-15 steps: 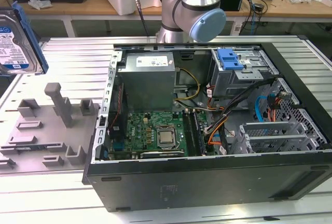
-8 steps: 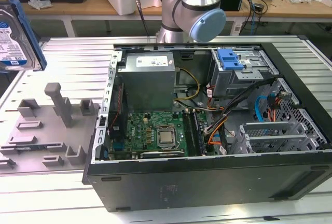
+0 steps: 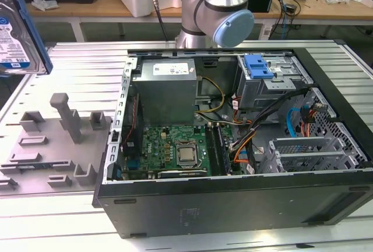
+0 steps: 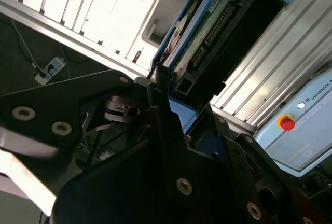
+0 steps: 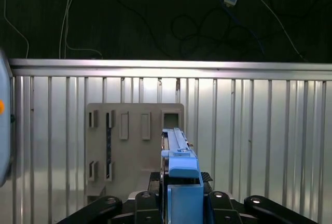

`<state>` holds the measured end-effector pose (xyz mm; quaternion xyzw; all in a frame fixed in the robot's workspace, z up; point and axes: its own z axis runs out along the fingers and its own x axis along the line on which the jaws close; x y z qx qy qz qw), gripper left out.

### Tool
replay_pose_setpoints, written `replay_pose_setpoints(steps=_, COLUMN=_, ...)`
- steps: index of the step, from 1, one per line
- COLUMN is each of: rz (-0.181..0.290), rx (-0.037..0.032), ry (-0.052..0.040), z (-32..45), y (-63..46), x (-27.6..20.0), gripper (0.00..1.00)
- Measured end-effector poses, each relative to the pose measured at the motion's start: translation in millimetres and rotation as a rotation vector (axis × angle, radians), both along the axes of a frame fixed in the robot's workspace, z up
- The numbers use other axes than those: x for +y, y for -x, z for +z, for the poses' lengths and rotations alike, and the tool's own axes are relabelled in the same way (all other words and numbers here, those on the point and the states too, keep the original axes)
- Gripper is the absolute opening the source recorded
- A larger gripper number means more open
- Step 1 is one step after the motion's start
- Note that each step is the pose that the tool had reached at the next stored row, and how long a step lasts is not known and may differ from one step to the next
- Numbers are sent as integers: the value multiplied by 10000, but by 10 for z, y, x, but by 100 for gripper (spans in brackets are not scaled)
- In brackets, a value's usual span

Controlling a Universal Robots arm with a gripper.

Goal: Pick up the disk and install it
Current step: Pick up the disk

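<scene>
**Hand**: closed on the disk. In the second wrist view you can see a black finger clamped at the blue-handled end. The drive stands on edge beyond it, with the circuit-board face showing.

**Disk, position:** held in the air at the exterior view's left edge, label side towards that camera. It touches nothing but the hand and is well apart from the computer.

**Fixture plate**: grey, with slots and upright pegs. In the first wrist view it lies below the disk, and the disk is not seated in it.

**Worktop**: ribbed aluminium. It carries the plate and the computer case.

**Computer case**: lying open, with the motherboard and power supply exposed.

**Drive cage**: grey metal, in the far corner of the case towards the exterior view's right. A blue bracket sits on top of it. Black cables run just beside its front.

**Arm**: its joint rises behind the case.

**Step in hand, as I judge it:** the pick-up is done and the disk is lifted clear. Installation has not begun.

**What the install calls for, by my estimate:** you would have to carry the disk across over the case wall. Its side rails must line up square with the cage opening. Keep the cables from snagging its leading edge.
</scene>
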<state>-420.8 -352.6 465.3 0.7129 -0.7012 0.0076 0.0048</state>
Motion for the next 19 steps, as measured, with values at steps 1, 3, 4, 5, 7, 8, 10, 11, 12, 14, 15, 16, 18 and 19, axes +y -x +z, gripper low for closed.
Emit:
replay_pose_setpoints(steps=1, rz=-1, rx=0, ry=0, z=5, y=-12, x=0, gripper=37)
replay_pose_setpoints(steps=3, rz=-1, rx=0, ry=0, z=15, y=-40, x=-1, gripper=37)
replay_pose_setpoints(steps=4, rz=-1, rx=0, ry=0, z=19, y=-56, x=-2, gripper=37)
replay_pose_setpoints(steps=5, rz=-1, rx=0, ry=0, z=23, y=-69, x=-2, gripper=37)
replay_pose_setpoints(steps=7, rz=-1, rx=0, ry=0, z=30, y=-101, x=-4, gripper=37)
replay_pose_setpoints(steps=8, rz=-1, rx=0, ry=0, z=38, y=-134, x=-5, gripper=37)
replay_pose_setpoints(steps=10, rz=-1, rx=0, ry=0, z=45, y=-169, x=-7, gripper=37)
replay_pose_setpoints(steps=11, rz=-1, rx=-1, ry=0, z=50, y=-205, x=-8, gripper=37)
replay_pose_setpoints(steps=12, rz=-1, rx=0, ry=0, z=56, y=-234, x=-10, gripper=37)
replay_pose_setpoints(steps=14, rz=-1, rx=0, ry=0, z=64, y=-282, x=-12, gripper=37)
replay_pose_setpoints(steps=15, rz=-1, rx=1, ry=0, z=70, y=-319, x=-15, gripper=37)
replay_pose_setpoints(steps=16, rz=-1, rx=0, ry=0, z=74, y=-340, x=-16, gripper=37)
replay_pose_setpoints(steps=18, rz=0, rx=0, ry=0, z=82, y=-400, x=-20, gripper=37)
replay_pose_setpoints(steps=19, rz=0, rx=0, ry=0, z=87, y=-434, x=-22, gripper=37)
